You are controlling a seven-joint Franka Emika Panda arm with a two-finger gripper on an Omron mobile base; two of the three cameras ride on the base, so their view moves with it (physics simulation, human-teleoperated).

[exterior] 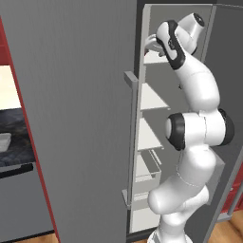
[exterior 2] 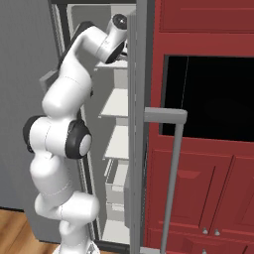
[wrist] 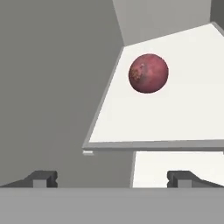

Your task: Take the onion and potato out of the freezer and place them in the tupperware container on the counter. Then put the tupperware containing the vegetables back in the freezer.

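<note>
The freezer (exterior: 76, 118) stands with its door swung open, showing pale white shelves (exterior: 151, 97). My arm reaches up into its top part. A round red-brown onion (wrist: 148, 73) rests on a white shelf (wrist: 183, 118), ahead of and below my gripper (wrist: 113, 179). The two dark fingertips (wrist: 43, 178) stand wide apart, open, with nothing between them and well short of the onion. The tupperware container (exterior: 4, 141) sits on the black counter (exterior: 19, 152) at the far left. The potato is out of view.
The open grey door's edge and its bar handle (exterior 2: 173, 163) stand close to the right of my arm. Dark red cabinets (exterior 2: 208, 188) and a black oven opening (exterior 2: 208, 94) lie beyond it. Drawers (exterior: 147, 171) sit low in the freezer.
</note>
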